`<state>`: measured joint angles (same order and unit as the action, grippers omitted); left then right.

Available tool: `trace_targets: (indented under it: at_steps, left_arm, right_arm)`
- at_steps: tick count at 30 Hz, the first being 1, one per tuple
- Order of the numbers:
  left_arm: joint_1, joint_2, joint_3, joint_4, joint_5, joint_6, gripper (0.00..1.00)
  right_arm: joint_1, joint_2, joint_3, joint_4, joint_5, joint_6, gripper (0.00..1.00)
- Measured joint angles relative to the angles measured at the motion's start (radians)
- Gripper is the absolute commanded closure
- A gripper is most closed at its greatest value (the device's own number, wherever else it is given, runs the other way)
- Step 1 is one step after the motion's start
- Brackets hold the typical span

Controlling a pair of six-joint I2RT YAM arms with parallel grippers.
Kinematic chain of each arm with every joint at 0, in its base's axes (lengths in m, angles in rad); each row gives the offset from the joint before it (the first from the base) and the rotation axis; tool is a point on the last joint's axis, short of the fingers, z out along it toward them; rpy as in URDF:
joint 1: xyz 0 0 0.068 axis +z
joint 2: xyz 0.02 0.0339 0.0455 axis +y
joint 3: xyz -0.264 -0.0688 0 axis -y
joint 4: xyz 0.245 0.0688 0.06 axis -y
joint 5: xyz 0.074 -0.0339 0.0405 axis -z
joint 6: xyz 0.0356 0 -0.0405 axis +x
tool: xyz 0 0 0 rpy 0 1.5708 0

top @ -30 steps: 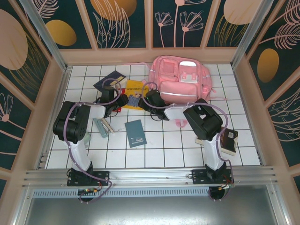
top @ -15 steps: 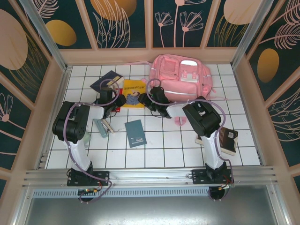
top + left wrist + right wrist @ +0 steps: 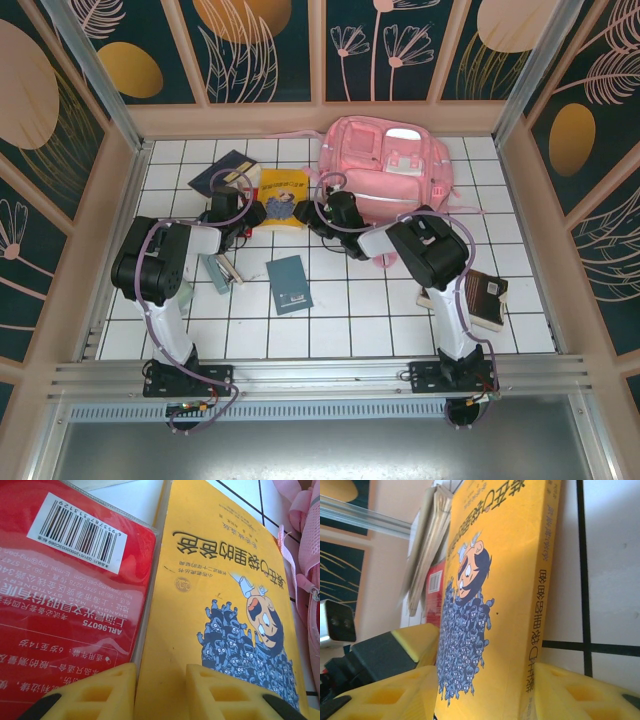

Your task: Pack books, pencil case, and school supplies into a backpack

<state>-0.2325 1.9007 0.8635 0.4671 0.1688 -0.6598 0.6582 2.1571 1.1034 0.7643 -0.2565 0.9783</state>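
Far on the desk (image 3: 350, 300), just left of the backpack (image 3: 390, 170), the yellow book (image 3: 283, 186) is between my grippers: left gripper (image 3: 159, 672) is partly closed at its left edge, right gripper (image 3: 487, 672) is still partly open at its right edge. Uneven pulls could bend it or let it slip, and it might drag the red piece (image 3: 65, 605) just beside it.

Top view: near corners of yellow book (image 3: 283, 187) sit under left gripper (image 3: 250, 212) and right gripper (image 3: 318, 210); finger contact too small to read. Left wrist: red piece (image 3: 65, 580) cut by top and left edges, backpack (image 3: 306, 540) cut to a sliver at right. Right wrist: tan-edged book (image 3: 427, 540) behind is blurred. Brown book (image 3: 488, 298) near table's (image 3: 350, 320) right edge partly under right arm (image 3: 440, 270).
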Motion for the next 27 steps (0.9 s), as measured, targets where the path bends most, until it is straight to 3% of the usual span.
trace_targets:
  at_steps: [9, 22, 27]
  left_arm:
    - [0.000, 0.000, 0.000, 0.000, -0.001, 0.000, 0.68]
    - [0.000, -0.004, -0.004, 0.002, 0.017, -0.001, 0.68]
    - [0.000, -0.010, -0.009, 0.002, 0.039, -0.008, 0.67]
  right_arm:
    - [0.002, 0.000, -0.013, 0.066, -0.016, -0.029, 0.48]
    - [0.009, 0.013, 0.085, -0.162, 0.020, -0.055, 0.47]
    - [0.006, 0.041, 0.086, -0.080, -0.018, -0.028, 0.48]
